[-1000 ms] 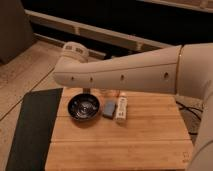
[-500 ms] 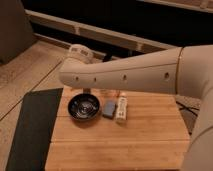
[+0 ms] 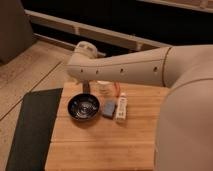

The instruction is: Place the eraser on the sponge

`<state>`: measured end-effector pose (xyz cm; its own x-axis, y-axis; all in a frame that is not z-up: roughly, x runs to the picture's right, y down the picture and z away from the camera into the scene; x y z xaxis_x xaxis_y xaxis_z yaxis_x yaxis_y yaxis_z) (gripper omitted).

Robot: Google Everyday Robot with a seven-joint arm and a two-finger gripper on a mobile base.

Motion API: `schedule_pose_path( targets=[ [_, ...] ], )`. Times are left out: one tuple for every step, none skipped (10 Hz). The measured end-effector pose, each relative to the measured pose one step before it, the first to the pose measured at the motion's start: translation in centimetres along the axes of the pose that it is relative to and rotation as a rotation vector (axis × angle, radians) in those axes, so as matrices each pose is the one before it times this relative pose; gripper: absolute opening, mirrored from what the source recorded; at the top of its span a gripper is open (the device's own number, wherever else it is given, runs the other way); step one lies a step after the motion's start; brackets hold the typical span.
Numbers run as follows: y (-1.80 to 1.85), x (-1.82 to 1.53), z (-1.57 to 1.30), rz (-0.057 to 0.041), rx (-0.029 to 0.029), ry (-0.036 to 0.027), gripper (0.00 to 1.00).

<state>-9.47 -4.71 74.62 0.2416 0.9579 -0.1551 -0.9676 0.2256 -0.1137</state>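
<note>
The eraser [image 3: 121, 106], a white bar, lies on the wooden table [image 3: 100, 145]. The small blue-grey sponge [image 3: 108, 108] sits close on its left, with a black bowl [image 3: 83, 107] left of that. My big beige forearm [image 3: 130, 70] crosses the view above all three. My gripper [image 3: 100, 87] is mostly hidden behind it, with only bits showing under the arm at the table's far edge, behind the bowl and sponge. It stands open and holds nothing.
A black mat [image 3: 30, 130] lies on the floor to the left of the table. My own body fills the right side of the view. Dark low walls run along the back.
My arm has shifted a little to the right across the view. The eraser, sponge and bowl have stayed where they were.
</note>
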Motion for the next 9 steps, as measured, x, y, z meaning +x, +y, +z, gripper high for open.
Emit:
schedule_pose_path(
  targets=[
    [0.572, -0.517, 2.408, -0.02703, -0.00610, 0.00782, 0.65],
    [-0.084, -0.295, 1.569, -0.01169, -0.00117, 0.00558, 0.65],
    [-0.022, -0.206, 1.138, -0.00908, -0.00313, 0.00312, 0.65],
    [0.085, -0.423, 1.740, -0.01345, -0.01035, -0.00042, 0.65],
    [0.418, -0.412, 1.017, -0.00674, -0.01406, -0.00609, 0.65],
    [0.116, -0.315, 0.840, 0.00059, -0.01191, -0.00678, 0.65],
    [-0.423, -0.562, 1.181, 0.01428, -0.01343, -0.01372, 0.65],
    [-0.706, -0.372, 0.907, 0.01473, -0.00104, -0.00724, 0.65],
    [-0.290, -0.042, 0.139, 0.00455, 0.00107, -0.00119, 0.65]
  ],
)
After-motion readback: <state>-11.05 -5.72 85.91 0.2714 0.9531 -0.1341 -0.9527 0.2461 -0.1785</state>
